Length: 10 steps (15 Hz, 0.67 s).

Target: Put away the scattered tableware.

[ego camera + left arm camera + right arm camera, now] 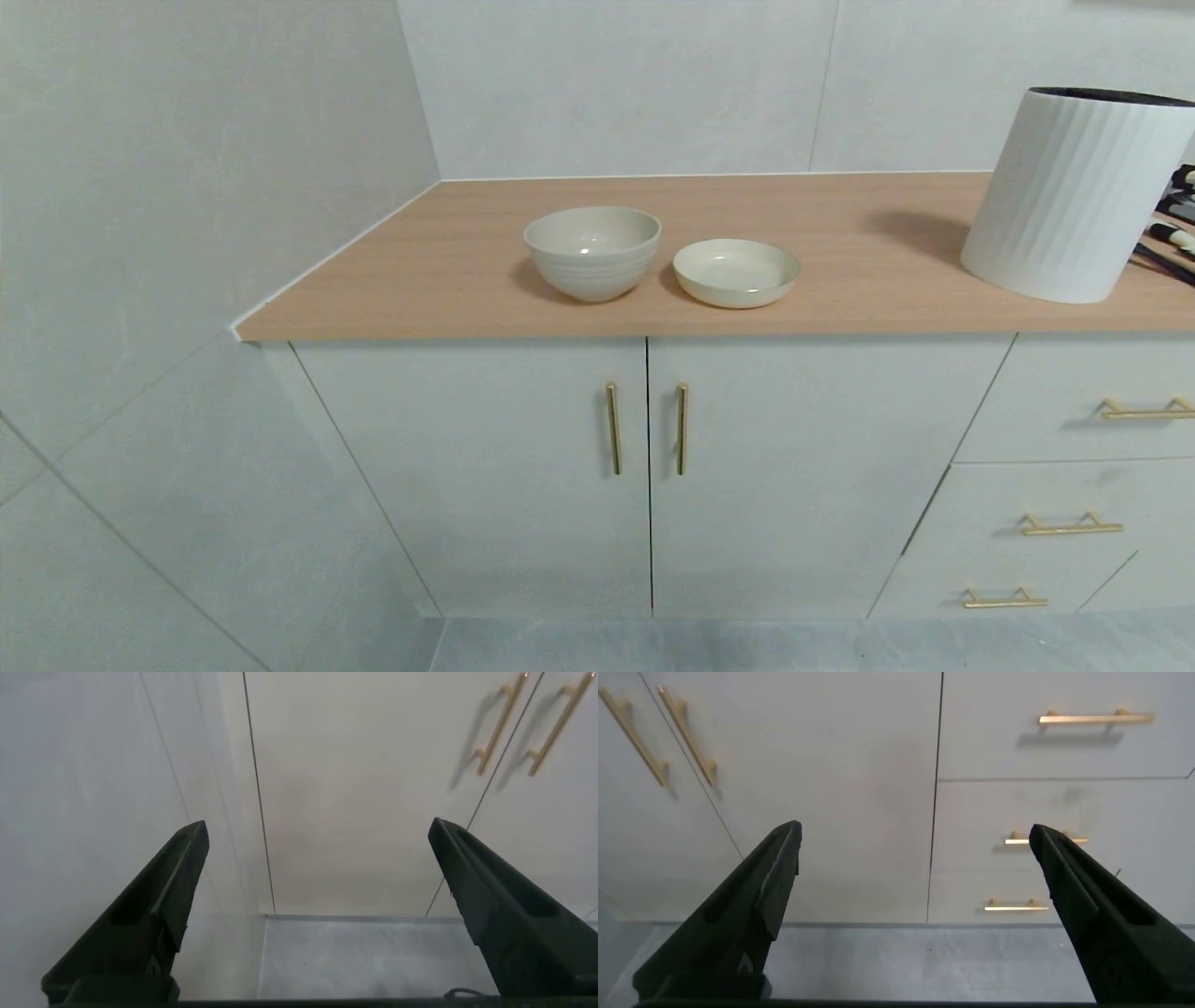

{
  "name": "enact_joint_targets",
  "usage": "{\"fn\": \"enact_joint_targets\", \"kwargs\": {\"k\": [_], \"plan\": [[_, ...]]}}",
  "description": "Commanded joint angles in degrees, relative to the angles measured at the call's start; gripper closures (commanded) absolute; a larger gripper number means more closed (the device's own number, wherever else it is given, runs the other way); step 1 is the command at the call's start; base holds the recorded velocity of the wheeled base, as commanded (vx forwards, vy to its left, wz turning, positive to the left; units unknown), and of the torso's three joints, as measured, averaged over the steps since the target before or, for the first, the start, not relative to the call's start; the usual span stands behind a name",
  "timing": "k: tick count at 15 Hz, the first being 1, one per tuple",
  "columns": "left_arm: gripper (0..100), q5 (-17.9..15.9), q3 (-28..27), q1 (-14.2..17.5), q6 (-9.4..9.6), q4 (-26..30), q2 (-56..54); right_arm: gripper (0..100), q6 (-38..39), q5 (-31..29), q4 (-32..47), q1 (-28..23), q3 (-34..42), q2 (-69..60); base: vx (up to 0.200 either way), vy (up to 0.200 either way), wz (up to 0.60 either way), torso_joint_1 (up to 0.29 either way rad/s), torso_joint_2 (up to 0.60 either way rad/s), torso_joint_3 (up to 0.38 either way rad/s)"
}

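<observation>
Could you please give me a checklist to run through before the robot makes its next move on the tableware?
1. The left gripper is open and empty: ok.
2. The right gripper is open and empty: ok.
3. The deep bowl stands upright on the countertop with nothing on top of it: ok.
4. The shallow bowl is upright close beside it; room for a finger between the two: cannot tell.
5. The cabinet doors are open to receive the bowls: not ok, both are shut.
6. Grippers at bowl height: not ok, both face the cabinet fronts low down.
</observation>
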<state>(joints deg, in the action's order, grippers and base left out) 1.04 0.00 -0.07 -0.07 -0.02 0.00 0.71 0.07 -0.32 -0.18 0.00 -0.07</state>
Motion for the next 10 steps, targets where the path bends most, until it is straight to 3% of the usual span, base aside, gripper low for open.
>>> {"fn": "enact_joint_targets", "kwargs": {"k": [1,7,10], "plan": [[0,0.0,0.0,0.0,-0.01,0.0,0.1,0,0.0,0.0,0.0,0.1,0.0,0.1,0.000,0.000,0.00,-0.178,0.47,0.300],[0,0.1,0.0,0.0,-0.01,0.0,0.0,0,0.0,0.0,0.0,0.0,0.0,0.1,0.000,0.000,0.00,-0.137,0.45,0.308],[0,0.0,0.0,0.0,-0.01,0.0,0.0,0,0.0,0.0,0.0,0.0,0.0,0.1,0.000,0.000,0.00,-0.045,0.18,0.116]]}}
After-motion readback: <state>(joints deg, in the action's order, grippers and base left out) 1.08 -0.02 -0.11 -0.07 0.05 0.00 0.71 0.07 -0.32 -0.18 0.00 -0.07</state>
